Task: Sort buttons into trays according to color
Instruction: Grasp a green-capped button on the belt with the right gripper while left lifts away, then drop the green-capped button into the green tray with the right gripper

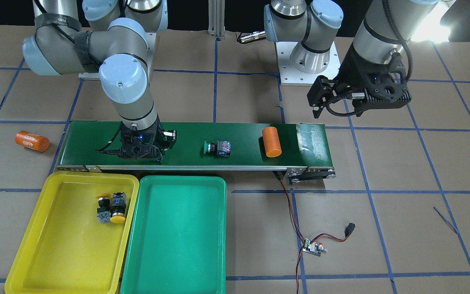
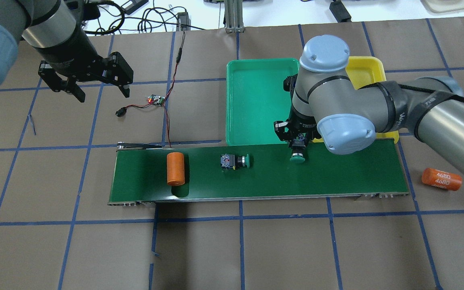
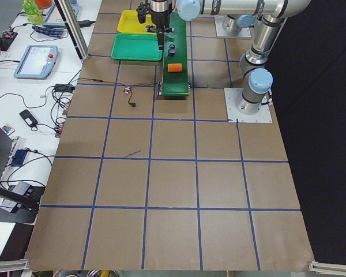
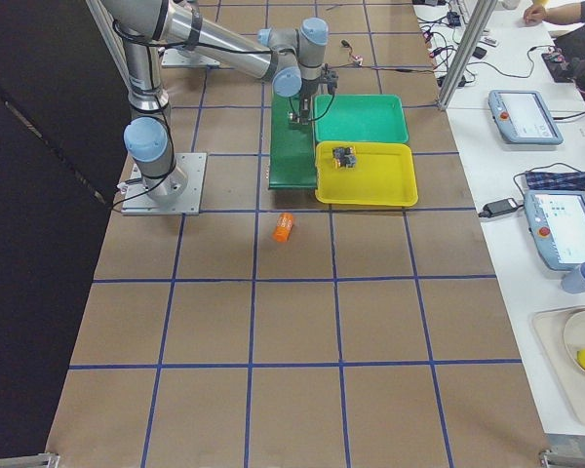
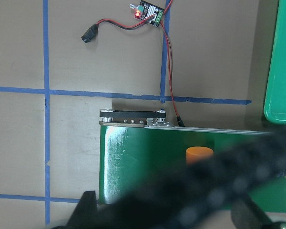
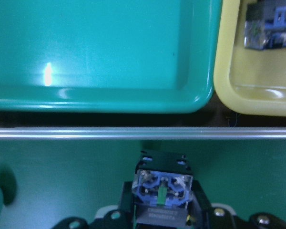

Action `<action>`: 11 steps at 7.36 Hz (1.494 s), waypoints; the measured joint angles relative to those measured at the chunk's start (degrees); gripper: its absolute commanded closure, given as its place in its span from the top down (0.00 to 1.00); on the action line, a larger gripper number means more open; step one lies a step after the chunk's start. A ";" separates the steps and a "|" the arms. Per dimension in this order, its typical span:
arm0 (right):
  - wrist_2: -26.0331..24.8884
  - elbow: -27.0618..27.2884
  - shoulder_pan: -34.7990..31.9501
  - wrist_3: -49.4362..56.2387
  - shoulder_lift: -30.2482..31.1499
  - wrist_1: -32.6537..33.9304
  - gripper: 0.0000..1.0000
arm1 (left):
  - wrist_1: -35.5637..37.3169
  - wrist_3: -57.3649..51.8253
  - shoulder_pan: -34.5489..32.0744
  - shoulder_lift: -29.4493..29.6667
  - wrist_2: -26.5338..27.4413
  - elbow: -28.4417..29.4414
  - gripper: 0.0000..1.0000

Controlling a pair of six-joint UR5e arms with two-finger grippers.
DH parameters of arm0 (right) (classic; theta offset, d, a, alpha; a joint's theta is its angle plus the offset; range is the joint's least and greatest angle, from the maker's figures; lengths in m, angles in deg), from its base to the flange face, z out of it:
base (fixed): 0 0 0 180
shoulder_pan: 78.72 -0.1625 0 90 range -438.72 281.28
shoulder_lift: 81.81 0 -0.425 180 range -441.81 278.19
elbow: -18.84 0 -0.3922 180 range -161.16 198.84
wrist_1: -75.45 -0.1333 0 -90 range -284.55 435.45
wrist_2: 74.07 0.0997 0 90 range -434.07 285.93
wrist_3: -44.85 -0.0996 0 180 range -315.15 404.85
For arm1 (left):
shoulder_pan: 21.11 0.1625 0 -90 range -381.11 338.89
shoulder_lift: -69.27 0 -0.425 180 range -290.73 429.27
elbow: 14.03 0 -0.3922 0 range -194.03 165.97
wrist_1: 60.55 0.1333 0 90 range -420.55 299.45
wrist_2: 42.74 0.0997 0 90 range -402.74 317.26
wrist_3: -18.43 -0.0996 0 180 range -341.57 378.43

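Green button (image 2: 297,157): clamped in my right gripper (image 2: 295,141), low over the belt (image 2: 336,177), just beside the green tray (image 2: 256,68).
Risk: I judge the cap-heavy body may twist loose, or clip the tray rim while crossing.
Left gripper (image 2: 91,86): fingers apart, idle, off the belt's left end.

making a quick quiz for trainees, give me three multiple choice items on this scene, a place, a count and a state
1. How many buttons in the yellow tray? a) none b) two c) four
2. The loose green button lies: a) on the belt b) in a tray c) in an end effector
3. The left end effector is: a) open b) shut on a cylinder c) shut on a button
1b, two yellow caps there; 2a, it sits mid-belt; 3a, fingers spread, nothing between.
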 measured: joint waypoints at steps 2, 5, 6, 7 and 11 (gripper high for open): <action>-0.13 -8.76 0.29 0.64 -6.09 -1.22 0.42 | -0.17 0.13 0.03 -0.29 -0.01 0.09 1.00; 0.47 -15.95 1.59 6.37 -15.16 -1.65 0.55 | -0.24 0.31 0.06 -1.11 0.03 -0.48 1.00; 0.63 -16.34 2.08 6.99 -16.07 -1.69 0.79 | -0.24 0.21 0.12 -1.12 0.02 -0.31 1.00; 0.69 -16.41 2.43 7.25 -16.43 -1.73 0.87 | -0.22 0.04 0.16 -1.10 0.02 -0.15 1.00; 0.42 -15.47 3.04 11.84 -15.08 -1.90 0.95 | -0.06 -0.17 0.21 -1.02 -0.08 0.04 1.00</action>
